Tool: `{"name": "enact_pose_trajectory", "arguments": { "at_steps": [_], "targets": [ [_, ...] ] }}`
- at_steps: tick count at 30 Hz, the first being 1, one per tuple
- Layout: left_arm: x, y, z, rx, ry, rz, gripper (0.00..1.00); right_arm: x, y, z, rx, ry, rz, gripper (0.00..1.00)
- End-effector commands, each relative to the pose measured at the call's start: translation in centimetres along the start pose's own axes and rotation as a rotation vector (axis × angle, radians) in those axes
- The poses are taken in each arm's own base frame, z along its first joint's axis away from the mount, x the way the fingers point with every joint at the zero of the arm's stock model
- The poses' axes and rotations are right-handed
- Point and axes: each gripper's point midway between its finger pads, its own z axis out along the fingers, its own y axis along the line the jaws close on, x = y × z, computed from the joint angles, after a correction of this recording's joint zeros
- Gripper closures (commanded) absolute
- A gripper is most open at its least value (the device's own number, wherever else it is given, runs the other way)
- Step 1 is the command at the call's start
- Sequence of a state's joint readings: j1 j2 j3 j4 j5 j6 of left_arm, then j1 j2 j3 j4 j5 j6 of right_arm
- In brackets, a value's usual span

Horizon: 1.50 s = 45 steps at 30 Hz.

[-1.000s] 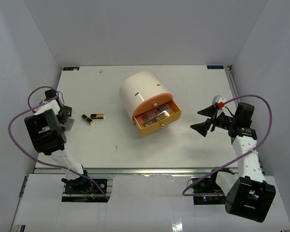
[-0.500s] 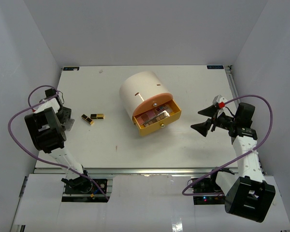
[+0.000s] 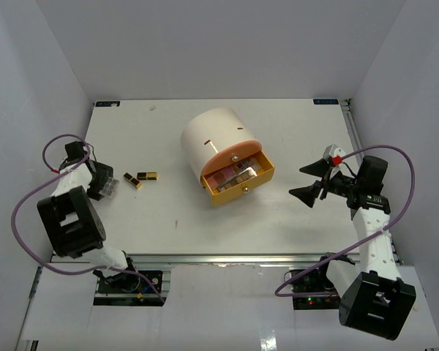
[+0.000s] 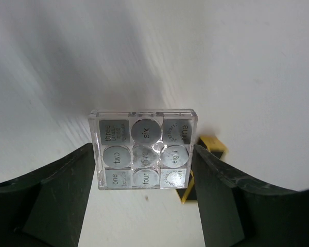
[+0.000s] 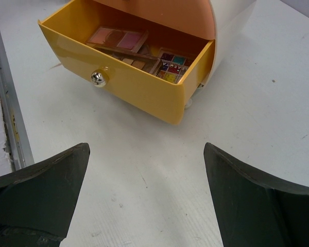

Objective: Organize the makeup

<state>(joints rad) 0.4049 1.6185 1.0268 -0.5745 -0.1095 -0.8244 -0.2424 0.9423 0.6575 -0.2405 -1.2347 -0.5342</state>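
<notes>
My left gripper point(image 3: 102, 187) is at the table's left side, shut on a clear square palette point(image 4: 145, 149) whose silver pan backs read "one" to "nine". It holds the palette by its side edges, above the table. Two gold-and-black bars point(image 3: 140, 178) lie just right of it; one point(image 4: 210, 146) shows behind the palette in the left wrist view. My right gripper point(image 3: 308, 181) is open and empty, facing the open yellow drawer point(image 5: 129, 87). The drawer holds pink and brown palettes point(image 5: 116, 38) and a multicoloured one point(image 5: 172, 64).
The cream cylinder organizer point(image 3: 216, 135) stands at the table's middle, with a pink drawer point(image 3: 230, 155) shut above the open yellow drawer point(image 3: 243, 191). A metal rail point(image 5: 2, 103) runs along the table's right edge. Grey walls close in the left, right and back.
The left arm's elbow has swung down toward the near edge, while its gripper stays left of the bars with the palette. The right arm has not moved.
</notes>
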Motion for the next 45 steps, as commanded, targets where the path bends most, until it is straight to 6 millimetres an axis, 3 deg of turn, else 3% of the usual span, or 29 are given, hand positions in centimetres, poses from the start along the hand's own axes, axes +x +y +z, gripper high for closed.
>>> {"name": "enact_pose_trajectory", "arguments": {
  "at_steps": [1, 6, 10, 16, 22, 27, 29, 32, 34, 40, 45],
  "targets": [
    [-0.3, -6.3, -8.0, 0.405, -0.054, 0.061, 0.79, -1.1, 0.7, -0.2, -0.027, -0.027, -0.023, 0.02],
    [2.1, -10.8, -17.2, 0.745, -0.115, 0.197, 0.83, -1.3, 0.9, -0.3, -0.029, -0.033, -0.036, 0.02],
    [6.3, -13.4, -24.2, 0.956, -0.139, 0.366, 0.87, -1.6, 1.1, -0.3, -0.028, -0.037, -0.044, 0.02],
    [12.3, -13.4, -33.0, 1.231, -0.112, 0.576, 0.95, -1.7, 1.1, -0.4, -0.029, -0.039, -0.046, 0.02],
    [17.7, -13.0, -38.5, 1.402, 0.019, 0.687, 0.97, -1.5, 0.9, -0.4, -0.021, -0.034, -0.042, 0.02],
    [22.2, -13.2, -39.2, 1.392, 0.046, 0.754, 0.97, -1.4, 0.7, -0.5, -0.009, -0.032, -0.041, 0.02],
    [23.2, -13.6, -38.6, 1.354, 0.019, 0.767, 0.97, -1.4, 0.6, -0.6, -0.008, -0.032, -0.039, 0.02],
    [27.1, -13.5, -38.5, 1.298, -0.033, 0.823, 0.97, -1.3, 0.5, -0.6, -0.005, -0.032, -0.034, 0.02],
    [28.4, -13.8, -37.8, 1.247, -0.081, 0.836, 0.97, -1.3, 0.5, -0.7, -0.002, -0.033, -0.034, 0.02],
    [30.5, -15.1, -36.7, 1.112, -0.264, 0.828, 0.93, -1.3, 0.4, -0.7, -0.002, -0.034, -0.032, 0.02],
    [30.5, -16.9, -36.0, 1.023, -0.386, 0.767, 0.90, -1.4, 0.5, -0.8, -0.003, -0.036, -0.036, 0.02]
  ]
}}
